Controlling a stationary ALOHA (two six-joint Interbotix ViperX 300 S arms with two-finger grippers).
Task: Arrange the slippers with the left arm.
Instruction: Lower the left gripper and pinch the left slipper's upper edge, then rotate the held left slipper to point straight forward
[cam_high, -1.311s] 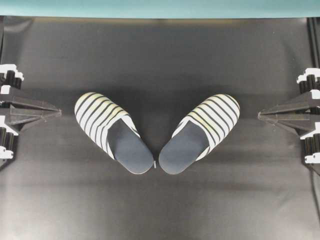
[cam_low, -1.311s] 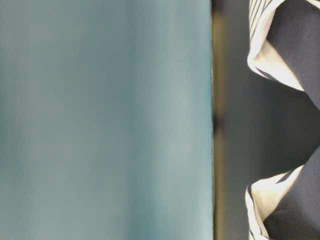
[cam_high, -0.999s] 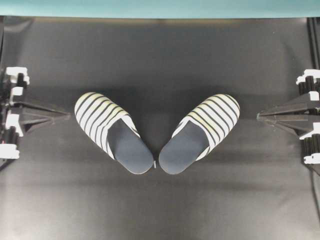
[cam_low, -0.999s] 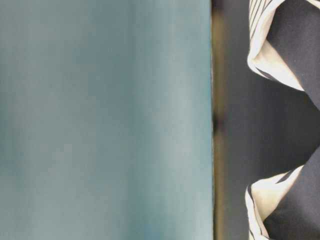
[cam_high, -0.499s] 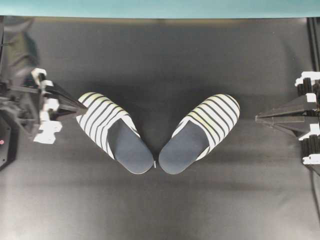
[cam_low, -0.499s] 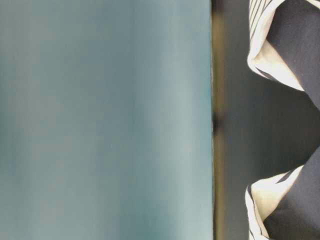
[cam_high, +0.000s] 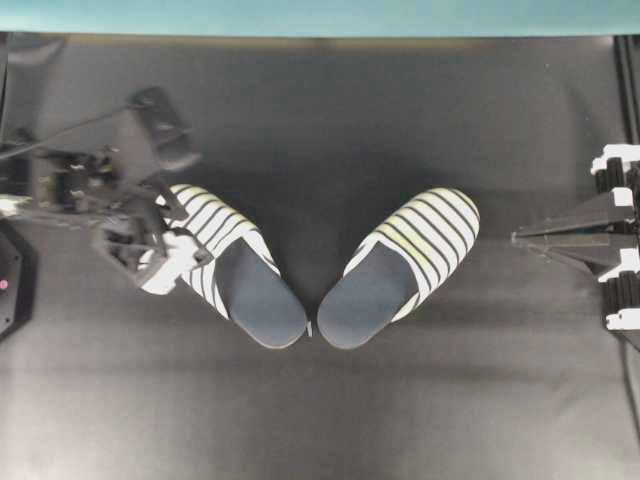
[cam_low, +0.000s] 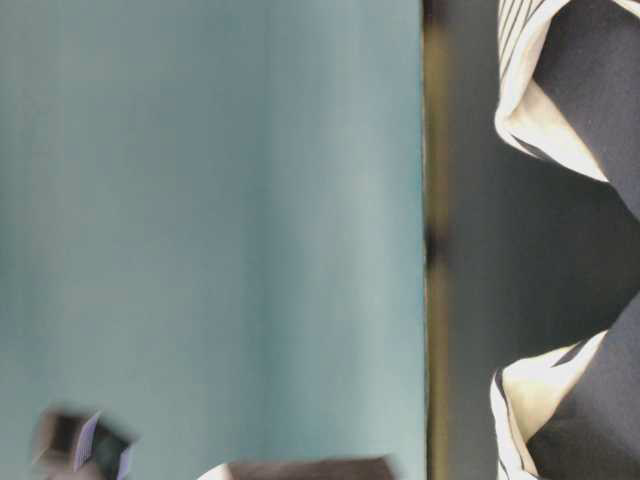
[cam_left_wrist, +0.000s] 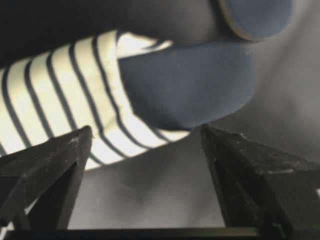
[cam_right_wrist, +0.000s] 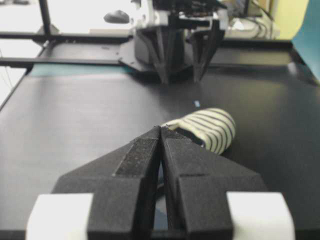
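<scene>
Two slippers with white-and-navy striped toe covers lie on the black table, heels close together and toes splayed apart. The left slipper also shows in the left wrist view; the right slipper also shows in the right wrist view. My left gripper is open and empty, hovering over the outer edge of the left slipper's striped toe, its fingers spread wide around bare table. My right gripper is shut and empty at the right edge, apart from the right slipper.
The black table surface spreads around the slippers. A teal wall runs along the back. The table-level view shows both slippers' edges and a blurred part of the left arm.
My left arm has swung in from the left edge, lowered and turned over the left slipper's toe, and its jaws have opened. The slippers and the right arm have not moved.
</scene>
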